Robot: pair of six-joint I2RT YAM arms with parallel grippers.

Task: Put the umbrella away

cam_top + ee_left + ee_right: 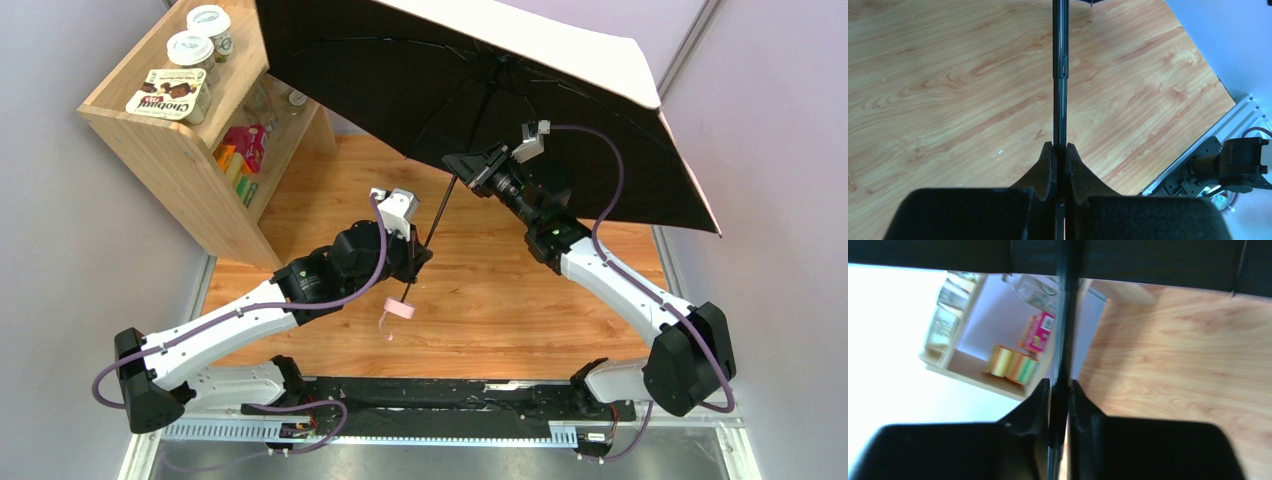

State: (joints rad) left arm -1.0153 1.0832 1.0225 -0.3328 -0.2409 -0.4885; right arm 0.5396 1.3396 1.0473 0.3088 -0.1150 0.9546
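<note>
The umbrella (470, 80) stands open over the bench (520, 300). My left fingers (1048, 167) are clamped on its shaft (1060, 75) just above the handle (401, 309). My right fingers (1040, 400), higher on the shaft, seem closed on it, but that view is blurred. I would hold the upper grip firm and open the lower one to take the shaft anew.

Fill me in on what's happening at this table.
Both arms hold the umbrella by its black shaft. The left gripper is shut on the shaft just above the pink handle. The right gripper clamps it higher up, close under the canopy. The canopy is fully open and tilted over the table, so nothing is folded yet.
</note>
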